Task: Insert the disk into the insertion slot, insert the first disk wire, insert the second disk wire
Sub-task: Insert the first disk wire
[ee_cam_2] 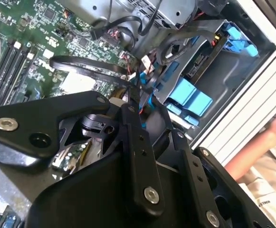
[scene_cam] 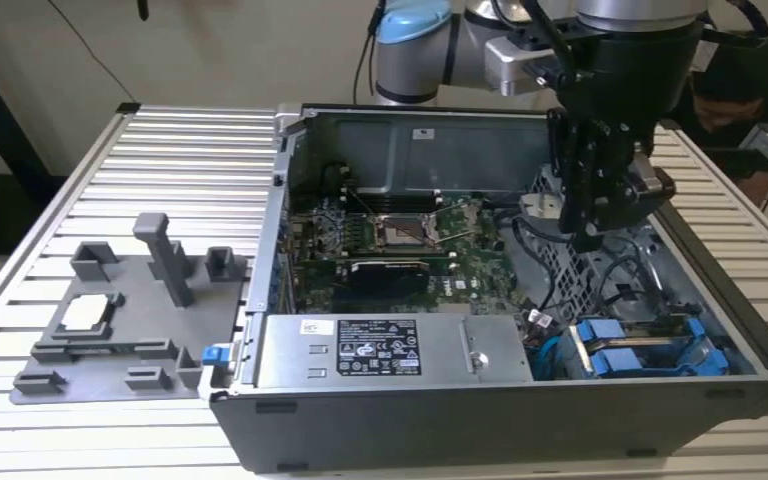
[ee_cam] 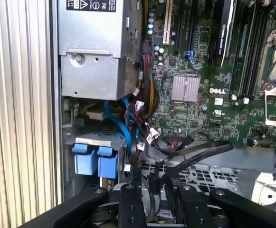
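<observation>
the gripper (scene_cam: 584,232) hangs inside the open computer case (scene_cam: 291,250), over black cables (scene_cam: 544,255) beside the motherboard (scene_cam: 398,245); it is partly open. the disk (scene_cam: 638,355), in its blue carrier, seems seated in the insertion slot (scene_cam: 738,352), at the case's corner on the exterior view's right. the case stands on the desk (scene_cam: 184,150).

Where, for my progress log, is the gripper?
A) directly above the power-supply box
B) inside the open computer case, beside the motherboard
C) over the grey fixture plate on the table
B: the exterior view shows the gripper down inside the computer case, beside the motherboard, on the exterior view's right of it.
</observation>
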You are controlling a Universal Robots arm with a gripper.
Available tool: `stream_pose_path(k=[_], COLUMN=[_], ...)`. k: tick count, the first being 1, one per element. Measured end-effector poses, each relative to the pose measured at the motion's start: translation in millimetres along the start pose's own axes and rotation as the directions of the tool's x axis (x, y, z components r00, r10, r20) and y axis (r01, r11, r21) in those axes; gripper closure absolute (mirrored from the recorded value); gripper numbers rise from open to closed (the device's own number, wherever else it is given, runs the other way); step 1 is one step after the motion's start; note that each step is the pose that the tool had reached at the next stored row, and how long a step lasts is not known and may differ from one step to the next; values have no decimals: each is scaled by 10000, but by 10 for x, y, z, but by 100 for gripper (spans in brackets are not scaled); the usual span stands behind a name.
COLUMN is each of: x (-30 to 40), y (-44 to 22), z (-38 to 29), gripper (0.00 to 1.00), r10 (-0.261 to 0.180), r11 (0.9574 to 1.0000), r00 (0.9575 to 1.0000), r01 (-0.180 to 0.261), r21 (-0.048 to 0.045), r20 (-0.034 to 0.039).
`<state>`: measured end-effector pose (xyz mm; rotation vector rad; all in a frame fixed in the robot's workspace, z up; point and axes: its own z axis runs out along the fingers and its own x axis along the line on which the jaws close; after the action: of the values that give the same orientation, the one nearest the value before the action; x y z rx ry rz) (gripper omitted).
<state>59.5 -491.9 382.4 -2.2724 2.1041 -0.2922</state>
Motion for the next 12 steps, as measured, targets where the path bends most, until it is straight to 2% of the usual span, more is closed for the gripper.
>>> stream_pose_path(k=[4,12], x=[-6,-12], y=[-18,-38], z=[25,27], gripper=[65,65], r10=[-105,-206], r11=[9999,9998], r00=[9998,9997], r01=[105,207], r21=[11,31], r20=[-145,-151])
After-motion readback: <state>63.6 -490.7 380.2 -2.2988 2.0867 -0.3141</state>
